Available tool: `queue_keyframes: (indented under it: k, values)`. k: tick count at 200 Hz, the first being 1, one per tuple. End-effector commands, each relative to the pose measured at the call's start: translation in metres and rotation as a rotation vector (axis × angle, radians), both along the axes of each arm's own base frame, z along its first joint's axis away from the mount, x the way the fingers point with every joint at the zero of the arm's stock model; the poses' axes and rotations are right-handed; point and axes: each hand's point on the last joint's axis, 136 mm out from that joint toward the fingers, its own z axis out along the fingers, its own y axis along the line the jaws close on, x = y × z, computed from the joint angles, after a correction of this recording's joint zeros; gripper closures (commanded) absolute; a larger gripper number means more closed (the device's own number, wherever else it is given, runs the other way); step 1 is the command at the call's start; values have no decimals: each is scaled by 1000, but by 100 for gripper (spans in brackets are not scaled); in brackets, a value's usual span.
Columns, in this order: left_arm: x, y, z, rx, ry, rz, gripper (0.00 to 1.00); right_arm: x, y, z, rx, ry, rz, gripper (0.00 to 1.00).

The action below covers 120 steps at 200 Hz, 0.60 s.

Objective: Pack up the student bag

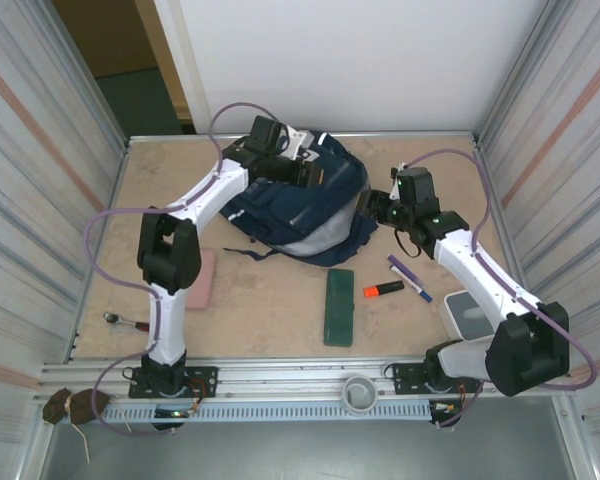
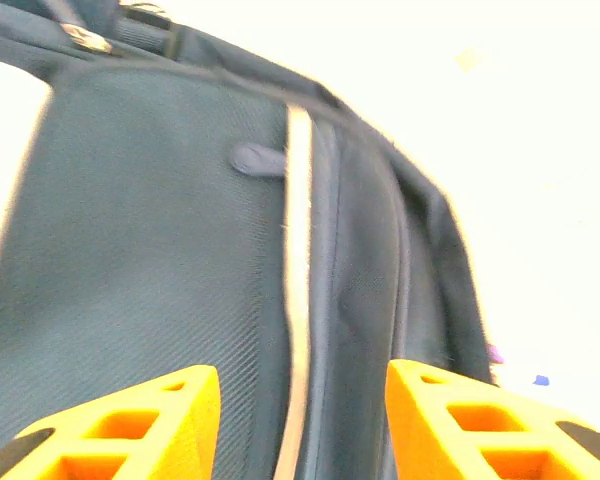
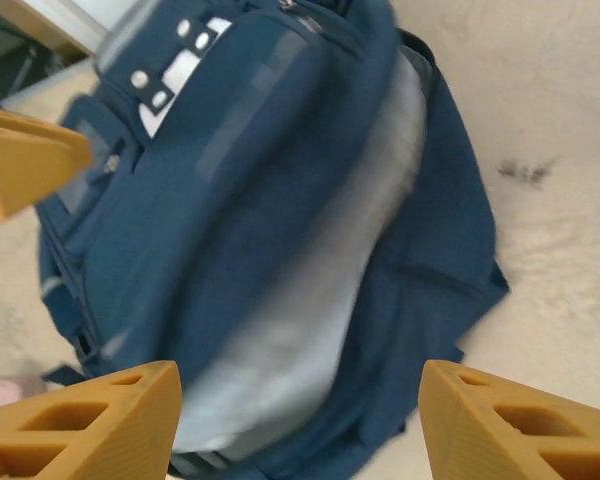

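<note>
The student bag [image 1: 310,215], a navy-blue backpack, lies at the back middle of the table with pale grey lining showing along its near side. My left gripper [image 1: 315,177] hovers over the bag's top, open, with nothing between its orange fingers [image 2: 130,420]. Below it lie navy fabric and a thin white stripe [image 2: 298,250]. My right gripper [image 1: 372,206] sits just off the bag's right edge, open and empty, facing the bag [image 3: 260,200] and its grey lining [image 3: 310,300].
In front of the bag lie a green pencil case [image 1: 338,307], an orange highlighter [image 1: 383,290] and a purple pen [image 1: 408,277]. A pink flat item [image 1: 200,278] and a metal tool [image 1: 125,321] are at the left. A white container [image 1: 470,315] stands at the right.
</note>
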Motion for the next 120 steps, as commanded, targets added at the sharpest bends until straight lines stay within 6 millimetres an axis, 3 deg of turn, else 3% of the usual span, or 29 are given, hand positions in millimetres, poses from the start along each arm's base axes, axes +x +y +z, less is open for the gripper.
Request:
queue_keyframes:
  k: [1,25,67,97,120]
  values:
    - [-7,41,41,40,-124,127,46,-27,-3,-22,-106,83,59,36]
    - [-35,88,35,86,-149,282,41,-40,10,-38,-181,138,124,33]
    - [-100,193,-16,240,-73,578,33,-62,56,-72,-325,211,271,21]
    - [-146,232,-33,313,-66,684,20,-67,75,-87,-437,215,335,12]
    - [-171,248,-45,356,-32,717,12,-80,81,-99,-479,248,370,2]
